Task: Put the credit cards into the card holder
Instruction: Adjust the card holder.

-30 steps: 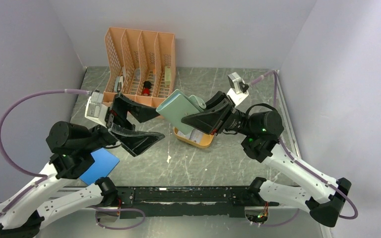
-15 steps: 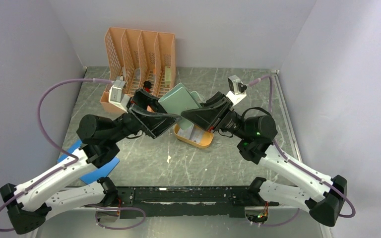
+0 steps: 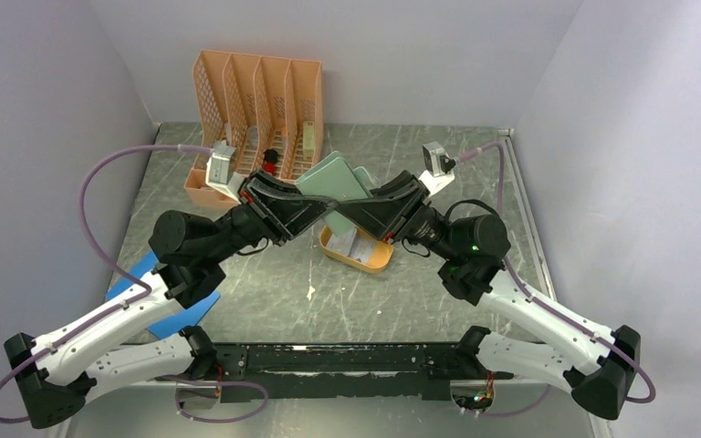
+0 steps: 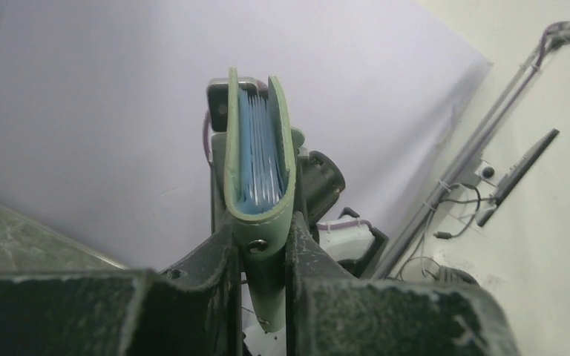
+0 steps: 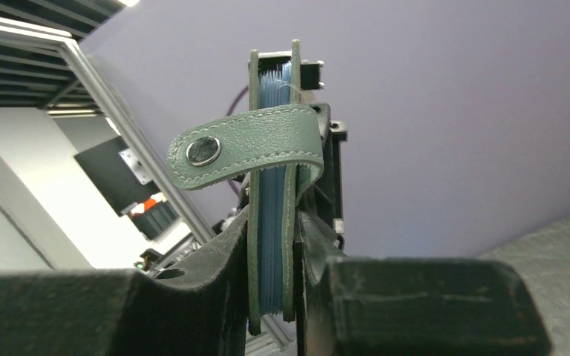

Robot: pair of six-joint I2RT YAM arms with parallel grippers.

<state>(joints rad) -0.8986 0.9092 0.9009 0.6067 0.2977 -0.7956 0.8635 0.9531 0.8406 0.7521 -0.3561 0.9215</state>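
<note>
The left claw is narrow and clamped on the card holder: in its wrist view the 2 dark fingers press the holder's lower edge from both sides, just by a round snap, and the holder stands on edge toward 12 o'clock, its grey-green covers slightly parted over pale blue pockets. The right claw is likewise narrow and gripping the same card holder, whose 2 covers rise straight up between its fingers toward 12 o'clock, with a grey-green strap carrying a snap curling off toward 9 o'clock. From above, the left claw and the right claw meet tip to tip in the middle of the table, the left reaching in from 8 o'clock and the right from 4 o'clock, and the card holder juts out past them toward 12 o'clock, lifted off the surface. Just at 5 o'clock of the meeting claws lies an orange oval tray, with pale credit cards lying in it, partly hidden by the right claw. At 11 o'clock stands an orange mesh file rack with 4 slots. At 7 o'clock, under the left arm, a bright blue sheet lies flat.
</note>
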